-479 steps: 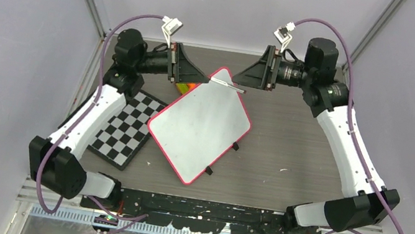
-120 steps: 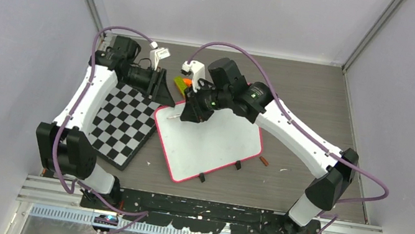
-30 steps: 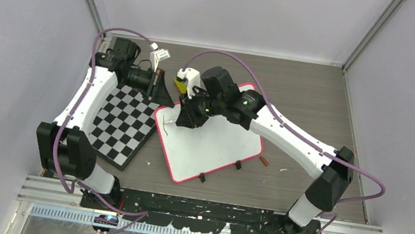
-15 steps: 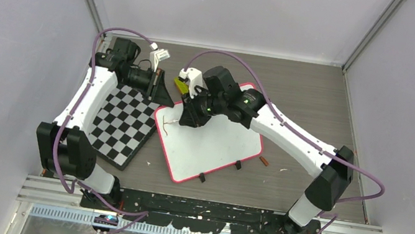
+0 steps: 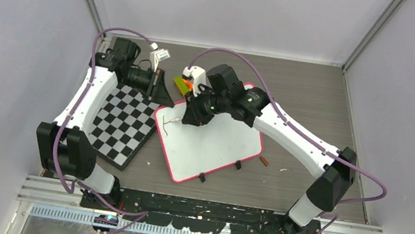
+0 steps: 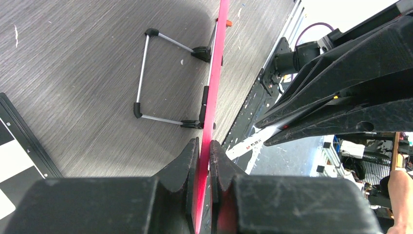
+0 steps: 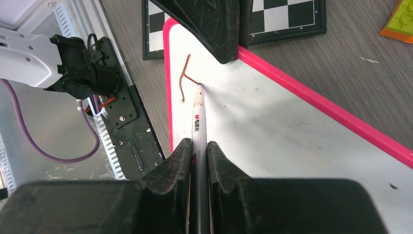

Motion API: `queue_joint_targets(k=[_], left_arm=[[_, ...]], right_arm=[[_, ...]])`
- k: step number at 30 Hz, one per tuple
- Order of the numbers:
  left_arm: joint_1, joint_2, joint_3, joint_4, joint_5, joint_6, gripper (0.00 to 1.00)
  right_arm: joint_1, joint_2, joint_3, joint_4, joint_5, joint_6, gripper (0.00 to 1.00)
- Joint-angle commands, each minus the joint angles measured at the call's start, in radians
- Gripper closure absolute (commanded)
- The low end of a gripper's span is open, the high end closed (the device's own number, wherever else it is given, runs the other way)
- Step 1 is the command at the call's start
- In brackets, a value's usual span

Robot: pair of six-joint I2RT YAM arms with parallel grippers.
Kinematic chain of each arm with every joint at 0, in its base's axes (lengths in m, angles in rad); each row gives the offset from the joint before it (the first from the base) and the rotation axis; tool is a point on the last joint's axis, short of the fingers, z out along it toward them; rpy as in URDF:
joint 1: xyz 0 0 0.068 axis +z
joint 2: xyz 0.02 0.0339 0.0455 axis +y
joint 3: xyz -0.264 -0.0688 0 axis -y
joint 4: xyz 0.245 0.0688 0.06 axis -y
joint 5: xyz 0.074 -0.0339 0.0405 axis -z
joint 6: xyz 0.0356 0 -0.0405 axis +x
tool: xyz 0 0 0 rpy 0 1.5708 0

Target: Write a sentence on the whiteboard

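Whiteboard [image 5: 213,146] sat on table [image 5: 308,101], one, two clip feet [image 5: 236,165]. Left fingers [image 6: 187,158] clamped its rim. Right fingers [image 7: 179,158] clamped one marker [image 7: 197,114], tip on sentence [image 7: 185,78]: two strokes.

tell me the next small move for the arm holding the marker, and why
Probably lift the marker slightly and draw a second upright through where its tip sits. The board shows only one upright stroke with a short crossbar, and the tip is at the crossbar's free end, so the letter looks unfinished. The right tool grips the marker; the left tool clamps the board's rim.
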Motion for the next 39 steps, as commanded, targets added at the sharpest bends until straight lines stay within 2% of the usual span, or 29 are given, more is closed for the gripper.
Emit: queue_joint_targets(k=[1,12,29,39], left_arm=[[0.0,-0.024,-0.001,-0.002,0.011,-0.011,1.0],[0.0,-0.03,-0.003,-0.003,0.012,-0.006,1.0],[0.0,-0.024,-0.005,-0.003,0.011,-0.003,1.0],[0.0,-0.024,-0.004,-0.006,0.009,-0.005,1.0]], right_arm=[[-0.007,-0.04,0.072,0.002,-0.015,-0.009,1.0],[-0.008,-0.005,0.076,0.018,0.035,-0.018,1.0],[-0.006,-0.067,-0.102,0.057,0.015,-0.004,1.0],[-0.01,-0.081,-0.017,0.009,-0.031,-0.023,1.0]])
